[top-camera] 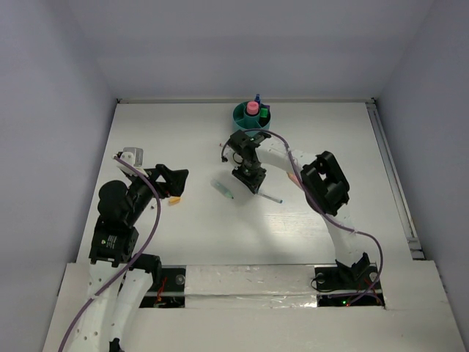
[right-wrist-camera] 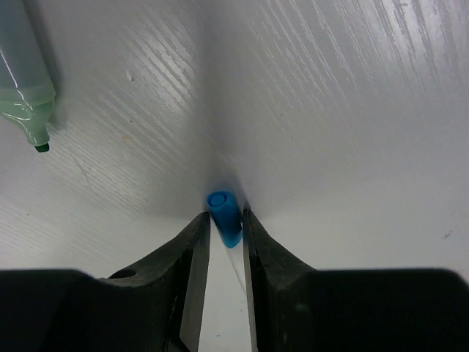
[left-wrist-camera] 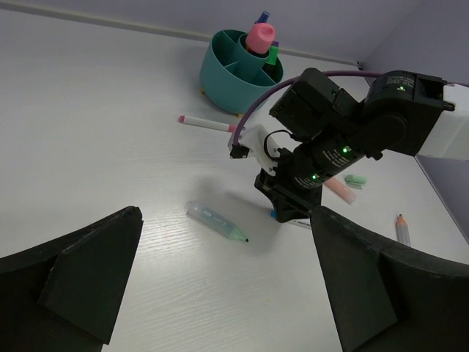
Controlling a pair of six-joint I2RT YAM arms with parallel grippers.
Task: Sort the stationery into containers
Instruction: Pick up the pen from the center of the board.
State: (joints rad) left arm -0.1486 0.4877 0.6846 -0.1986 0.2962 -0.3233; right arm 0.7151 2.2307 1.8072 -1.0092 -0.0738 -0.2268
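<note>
Starting nearest the bases: your left gripper point(left-wrist-camera: 226, 220) hung over the worktop point(top-camera: 183, 242), jaws spread wide and holding nothing. A small orange piece point(top-camera: 174, 199) lay just beside it.

Farther out, your right gripper point(right-wrist-camera: 223, 220) was down at the worktop, jaws pinching the blue-capped pen point(right-wrist-camera: 222, 204) close to its cap end. Could not tell whether the pen had left the surface.

- Pen's look: thin pale barrel, bright blue round cap.
- Judged light and stiff, with slick plastic that would roll if let go.
- Held this near one end, it seemed likely to swing or pivot between the jaws. A hold nearer mid-barrel would have carried steadier, and a gentle squeeze should have been enough.

Just beside the pen lay a pale green highlighter point(right-wrist-camera: 26, 73), its dark tip bare. Beyond your right arm lay a thin marker with a pink cap point(left-wrist-camera: 205, 123). A pencil point(left-wrist-camera: 401, 229) lay well off to the right.

Farthest, at the back of the worktop, stood the teal cup point(left-wrist-camera: 223, 77), divided inside. A pink-capped bottle point(left-wrist-camera: 260, 37) stood upright in one compartment. The pen was well apart from the cup.
</note>
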